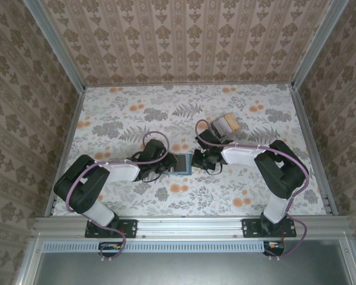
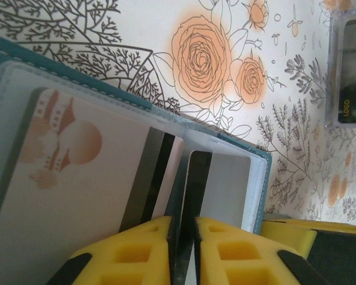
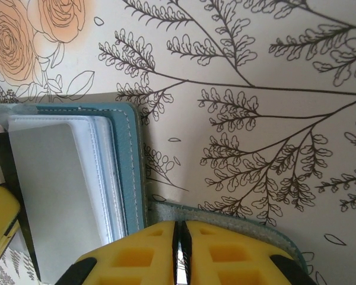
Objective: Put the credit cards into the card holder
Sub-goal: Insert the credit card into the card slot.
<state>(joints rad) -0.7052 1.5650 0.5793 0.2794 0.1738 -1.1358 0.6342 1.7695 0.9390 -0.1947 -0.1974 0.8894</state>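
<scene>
**Cards go into the wallet.** The card holder (image 1: 181, 163) is seen lying open on the floral table (image 1: 255, 196), midway between the two arms. A box of cards (image 1: 223, 124) is set well apart behind it. The holder's teal cover flap is pinched by the right gripper (image 3: 179, 228), whose jaws are closed down to a sliver on the soft stitched edge.

In the left wrist view, a grey card with a dark stripe (image 2: 225, 190) is shown partway into a clear pocket of the lighter inside. Beside it, a pale card with an orange picture (image 2: 65, 178) is already seated in the neighbouring sleeve. The striped card's near edge runs into the narrow gap of the left gripper (image 2: 184, 228). Whether it is clamped there or let go cannot be told from this angle.

The cards are judged to be light, stiff and slick. They are best taken by a short edge, so that the rest can be slid flat into a slot. The holder is judged limp and light, and likely to shift unless a flap is pinned, as is done here.
</scene>
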